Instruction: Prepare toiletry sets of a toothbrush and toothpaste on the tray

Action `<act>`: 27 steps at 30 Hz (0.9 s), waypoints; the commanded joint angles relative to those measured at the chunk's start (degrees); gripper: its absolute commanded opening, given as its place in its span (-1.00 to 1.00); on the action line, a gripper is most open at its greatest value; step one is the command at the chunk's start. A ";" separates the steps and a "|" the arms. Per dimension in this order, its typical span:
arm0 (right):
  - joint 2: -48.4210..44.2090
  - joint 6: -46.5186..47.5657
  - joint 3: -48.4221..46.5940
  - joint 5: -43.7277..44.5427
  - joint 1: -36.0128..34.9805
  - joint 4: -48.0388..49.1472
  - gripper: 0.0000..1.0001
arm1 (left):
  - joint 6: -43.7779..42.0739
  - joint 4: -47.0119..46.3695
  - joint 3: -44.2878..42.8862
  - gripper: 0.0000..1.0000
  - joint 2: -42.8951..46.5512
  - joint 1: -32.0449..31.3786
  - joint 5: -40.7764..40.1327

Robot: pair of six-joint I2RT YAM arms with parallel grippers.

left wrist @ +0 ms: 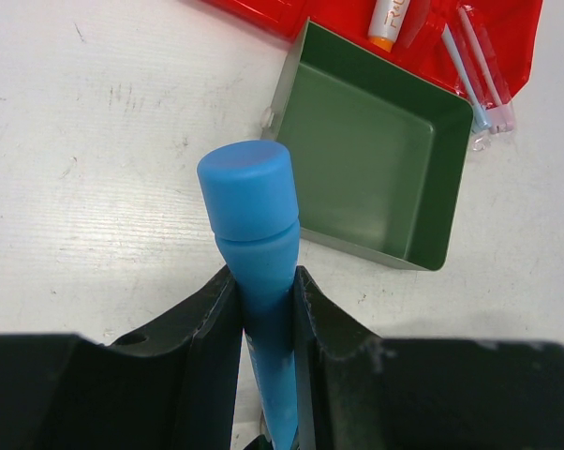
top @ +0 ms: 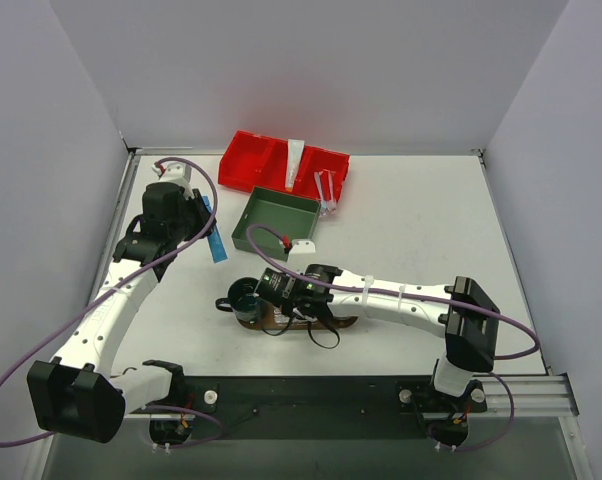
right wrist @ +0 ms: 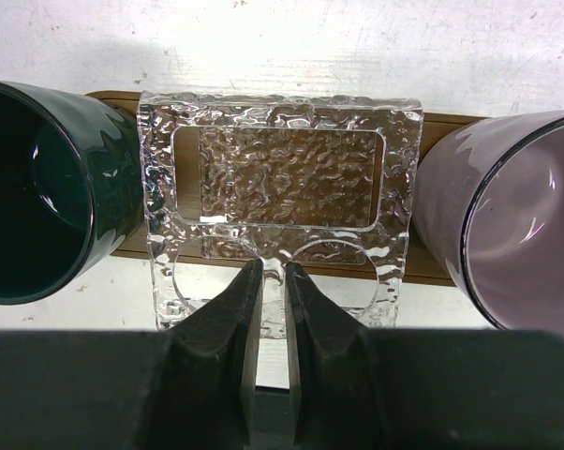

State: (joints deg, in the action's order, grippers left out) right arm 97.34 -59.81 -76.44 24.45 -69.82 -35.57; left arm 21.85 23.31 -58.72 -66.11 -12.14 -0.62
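My left gripper is shut on the blue tube and holds it above the table, left of the green box, cap pointing away. The white tube and two toothbrushes lie in the red bin. The brown oval tray lies near the front. My right gripper is over the tray, slightly open at the rib between two round holes of a clear textured holder standing on it.
A dark green mug and a lilac mug stand on the tray on either side of the holder. The green square box sits in front of the red divided bin.
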 commanded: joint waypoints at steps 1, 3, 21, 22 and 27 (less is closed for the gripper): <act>-0.48 0.04 -2.13 2.27 -0.40 -3.80 -0.63 | 0.30 -3.45 -0.87 -1.00 1.86 0.37 0.62; -1.45 1.44 -3.00 2.80 -0.75 -3.71 -0.51 | 1.18 -3.62 -1.05 -1.00 1.77 0.36 0.62; -23.95 18.15 10.44 -29.46 11.20 32.93 0.05 | 27.44 -11.41 5.80 -1.00 14.15 -0.86 23.29; -23.95 18.41 10.26 -29.72 11.29 33.20 0.04 | 30.68 -12.66 6.85 -1.00 15.21 -1.39 23.12; -24.21 14.73 13.16 -33.58 11.29 41.95 -0.02 | 39.84 -20.57 11.86 -1.00 20.84 -7.18 17.43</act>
State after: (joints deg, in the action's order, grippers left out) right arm 73.80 -43.48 -65.67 -2.87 -58.22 -5.21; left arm 50.94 15.38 -48.73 -48.77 -15.68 18.46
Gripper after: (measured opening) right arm 0.501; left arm 0.333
